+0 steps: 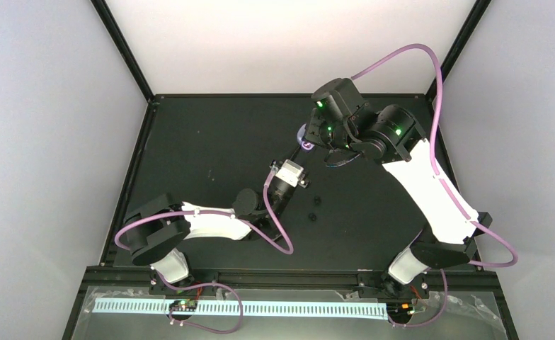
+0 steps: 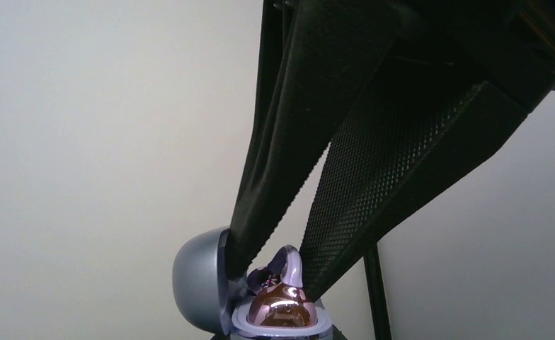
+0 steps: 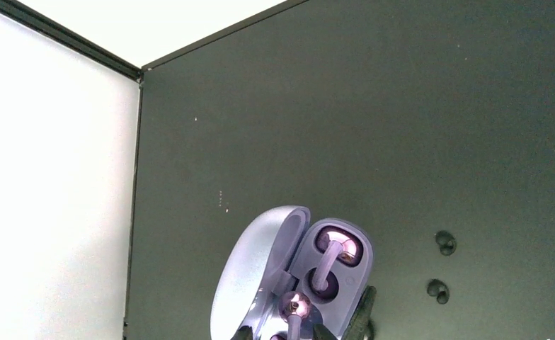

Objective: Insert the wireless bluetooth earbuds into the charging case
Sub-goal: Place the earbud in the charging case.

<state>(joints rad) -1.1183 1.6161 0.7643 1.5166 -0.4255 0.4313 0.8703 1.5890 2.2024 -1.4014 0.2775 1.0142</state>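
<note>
A lavender charging case (image 3: 260,283) is open, its lid to the left, and it also shows in the top view (image 1: 304,136). One glossy pinkish-purple earbud (image 3: 338,246) sits in the far slot. My left gripper holds the case off the table, with one finger (image 3: 363,315) against its base. My right gripper is closed on the second pinkish-purple earbud (image 2: 283,301), whose body rests in the near slot of the case (image 2: 197,280). Two small black earbuds (image 3: 444,242) (image 3: 437,290) lie on the table.
The black earbuds also show on the black table (image 1: 211,142) near the left wrist (image 1: 316,200) (image 1: 311,215). White walls stand along the table's edges. The right arm's purple cable (image 1: 430,64) loops above the back right.
</note>
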